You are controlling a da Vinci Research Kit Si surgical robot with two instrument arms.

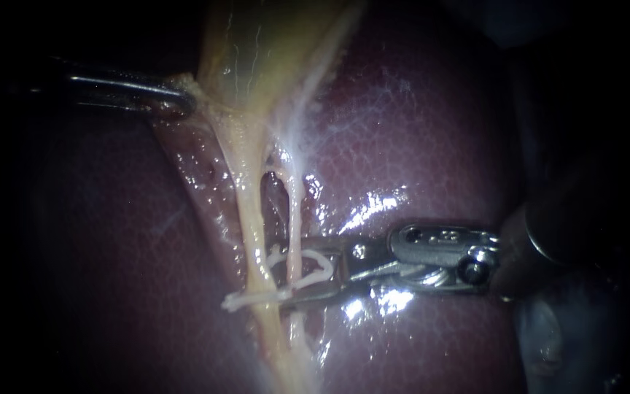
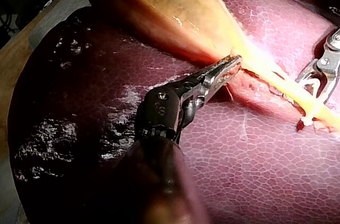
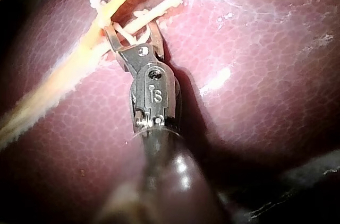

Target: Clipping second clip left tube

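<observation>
Two tubes run down from the gallbladder across the liver, and all the action is at their lower end. The left tube is the thicker, yellow one. The right tube is the thin pale strand just beside it, with a dark slit of a window between them.

Left instrument comes in from the side, pincer narrow and clamped on the edge of the gallbladder, right where it tapers toward the tubes. Judging by how straight both tubes lie, that grip is there to pull the gallbladder up and away, stretching the tubes taut and holding the window open.

Over to the right instrument: pincer standing part-way apart, carrying a white clip. The right tube passes between the clip's two arms. The lower arm stops short of the left tube's far side; the white tip poking out there belongs to another clip. The upper arm ends just short of the left tube, so by my reading the left tube is not yet fully inside the clip.

That would explain the flat, sideways approach along the liver: the clip has to meet the tube square. Another clip already sits on the left tube here, though the white parts overlap.
</observation>
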